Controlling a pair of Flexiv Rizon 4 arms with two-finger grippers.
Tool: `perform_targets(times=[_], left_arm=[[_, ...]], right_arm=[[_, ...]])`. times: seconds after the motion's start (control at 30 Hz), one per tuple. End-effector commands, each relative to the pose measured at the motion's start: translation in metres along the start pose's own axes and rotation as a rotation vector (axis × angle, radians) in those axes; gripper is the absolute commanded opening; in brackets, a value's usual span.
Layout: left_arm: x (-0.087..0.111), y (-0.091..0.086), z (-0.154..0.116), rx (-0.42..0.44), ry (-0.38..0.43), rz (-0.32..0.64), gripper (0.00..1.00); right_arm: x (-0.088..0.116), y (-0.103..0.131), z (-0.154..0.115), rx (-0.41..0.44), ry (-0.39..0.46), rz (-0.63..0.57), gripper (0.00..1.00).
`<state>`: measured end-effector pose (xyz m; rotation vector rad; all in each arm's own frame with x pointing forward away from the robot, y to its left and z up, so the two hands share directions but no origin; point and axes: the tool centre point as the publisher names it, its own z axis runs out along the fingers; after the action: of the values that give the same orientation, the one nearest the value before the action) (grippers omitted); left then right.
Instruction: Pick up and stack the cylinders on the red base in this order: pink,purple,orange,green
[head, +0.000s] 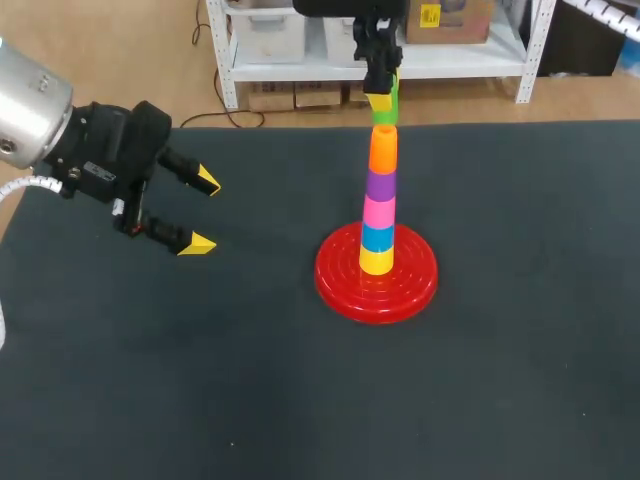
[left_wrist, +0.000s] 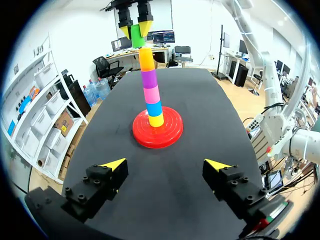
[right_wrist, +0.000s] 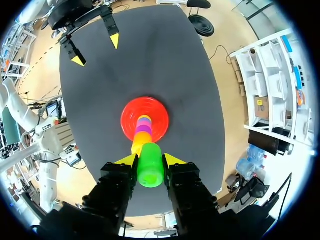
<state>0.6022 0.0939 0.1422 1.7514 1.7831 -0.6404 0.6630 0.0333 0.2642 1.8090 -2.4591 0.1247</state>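
On the red base (head: 340, 285) stands a tower: yellow, blue, pink (head: 379, 212), purple (head: 380, 185), then orange (head: 383, 148) on top. My right gripper (head: 381, 95) hangs straight over the tower, shut on the green cylinder (head: 385, 112), which is right at the orange one's top; whether they touch I cannot tell. In the right wrist view the green cylinder (right_wrist: 150, 165) fills the gap between the fingers of that gripper (right_wrist: 150, 161). My left gripper (head: 203, 212) is open and empty, off to the left of the base (left_wrist: 172, 135).
A dark mat (head: 500, 400) covers the table. Nothing else lies on it around the base.
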Motion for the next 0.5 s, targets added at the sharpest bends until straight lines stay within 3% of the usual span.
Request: perform_targets(times=[0.03,0.5], left_arm=[[0.0004,0.0001,0.0006,-0.001,0.001,0.000,1.00],[0.0004,0.0001,0.0006,-0.001,0.001,0.000,1.00]], right_arm=[[0.0022,0.0038,0.0052,-0.003,-0.004,0.001,0.00],[0.0035,0.0073,0.0123,-0.016,-0.002,0.003,0.00]])
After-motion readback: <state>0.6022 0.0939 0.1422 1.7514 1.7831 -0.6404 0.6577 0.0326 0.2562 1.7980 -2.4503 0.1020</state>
